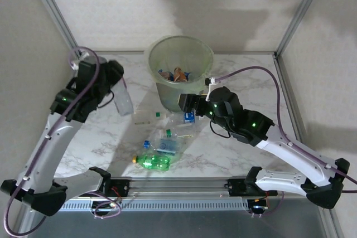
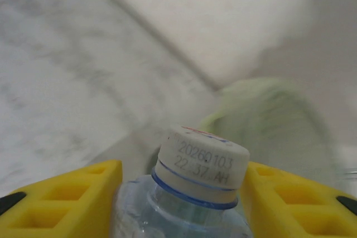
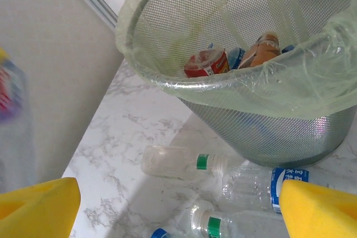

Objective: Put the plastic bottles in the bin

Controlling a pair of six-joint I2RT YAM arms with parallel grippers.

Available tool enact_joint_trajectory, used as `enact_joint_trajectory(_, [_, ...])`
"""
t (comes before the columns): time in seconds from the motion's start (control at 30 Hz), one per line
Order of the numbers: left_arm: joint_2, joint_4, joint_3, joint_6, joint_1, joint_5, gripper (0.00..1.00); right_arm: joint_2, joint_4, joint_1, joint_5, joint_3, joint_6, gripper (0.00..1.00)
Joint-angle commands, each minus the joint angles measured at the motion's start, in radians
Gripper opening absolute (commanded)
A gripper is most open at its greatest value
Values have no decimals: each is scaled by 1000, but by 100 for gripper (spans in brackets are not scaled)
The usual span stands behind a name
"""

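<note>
Left gripper (image 2: pixel 181 196) clamped on clear bottle (image 2: pixel 201 165), white cap poking out between yellow fingers (image 2: pixel 61 196). Bottle sits left of bin (image 1: pixel 152 62), apart from it. Right gripper (image 3: pixel 178 210) spread wide, nothing in it, high at bin's near side. Several binned bottles (image 3: pixel 207 62) already inside. Loose bottles (image 1: pixel 167 137) lie on marble table (image 1: pixel 251 82) just in front of bin.

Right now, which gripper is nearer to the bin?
Right. The right gripper hangs open just in front of the bin, close to its wall, above loose bottles. The left gripper, shut on a clear bottle, is off to its left, clearly apart.
</note>
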Motion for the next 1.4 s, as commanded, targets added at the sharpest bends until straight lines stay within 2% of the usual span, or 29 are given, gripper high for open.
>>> enact_joint_trajectory(0.0, [82, 64, 139, 0, 4, 107, 48, -51, -1, 8, 30, -21, 29, 92])
enact_joint_trajectory(0.17, [269, 245, 301, -47, -44, 200, 49, -131, -29, 7, 62, -66, 68, 92])
enact_joint_trajectory(0.33, [497, 303, 491, -101, -57, 264, 48, -181, -88, 8, 85, -102, 98, 93])
enact_joint_trajectory(0.47, [649, 357, 576, -182, -97, 263, 47, -218, -80, 6, 96, -155, 113, 94])
enact_joint_trajectory(0.67, [851, 339, 707, -278, -137, 254, 43, -202, -81, 1, 106, -162, 94, 94])
enact_joint_trajectory(0.8, [904, 357, 721, -308, -158, 250, 46, -191, -86, -2, 113, -179, 86, 94])
enact_joint_trajectory(0.9, [946, 329, 758, -309, -168, 226, 64, -204, -78, -9, 126, -201, 80, 95])
enact_joint_trajectory(1.0, [977, 301, 789, -298, -175, 204, 73, -222, -77, -29, 130, -210, 65, 95])
enact_joint_trajectory(1.37, [935, 260, 834, -235, -180, 156, 75, -230, -101, -72, 107, -161, 18, 96])
